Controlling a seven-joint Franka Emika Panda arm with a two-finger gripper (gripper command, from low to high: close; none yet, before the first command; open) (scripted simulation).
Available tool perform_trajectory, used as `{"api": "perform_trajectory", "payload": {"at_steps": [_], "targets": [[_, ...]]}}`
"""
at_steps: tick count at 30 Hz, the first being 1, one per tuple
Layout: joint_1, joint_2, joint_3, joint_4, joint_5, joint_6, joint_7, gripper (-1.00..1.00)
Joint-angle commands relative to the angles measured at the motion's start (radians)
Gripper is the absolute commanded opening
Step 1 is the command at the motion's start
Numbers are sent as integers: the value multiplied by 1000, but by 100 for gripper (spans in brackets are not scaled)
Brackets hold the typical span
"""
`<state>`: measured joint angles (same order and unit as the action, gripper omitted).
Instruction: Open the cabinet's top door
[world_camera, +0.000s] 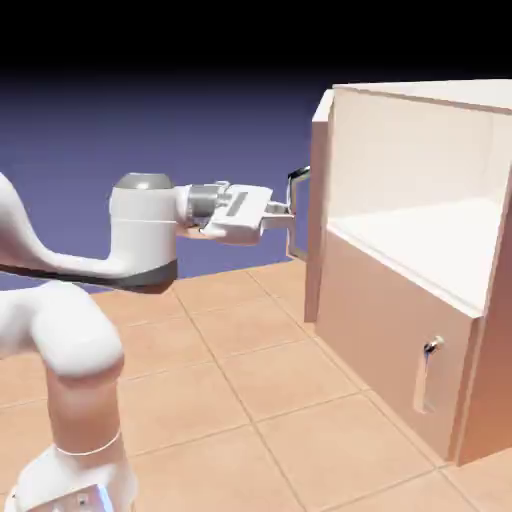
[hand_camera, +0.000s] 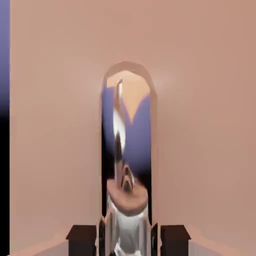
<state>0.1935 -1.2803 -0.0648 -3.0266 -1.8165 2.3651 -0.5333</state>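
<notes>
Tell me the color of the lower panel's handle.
Silver, with pale reflections; the lower panel's handle shows best in the exterior view.

This is a simulated lab-like scene, not a lived-in room: a smooth white robot arm (world_camera: 143, 225) stands over a floor of square orange-tan tiles (world_camera: 310, 425), facing a plain boxy cabinet (world_camera: 395, 330), against a flat blue-violet backdrop (world_camera: 120, 130) fading to black. The tiles might suggest a kitchen, though the hand view is too close to tell.
</notes>
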Motion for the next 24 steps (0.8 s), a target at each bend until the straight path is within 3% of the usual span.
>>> {"api": "perform_trajectory", "payload": {"at_steps": [1,12,24], "targets": [[5,-17,29,-9,44,-18,-16,-100],[131,-100,398,-29,517,-310,-129,-100],[126,79,833,184,945,-693,-103,-100]]}}
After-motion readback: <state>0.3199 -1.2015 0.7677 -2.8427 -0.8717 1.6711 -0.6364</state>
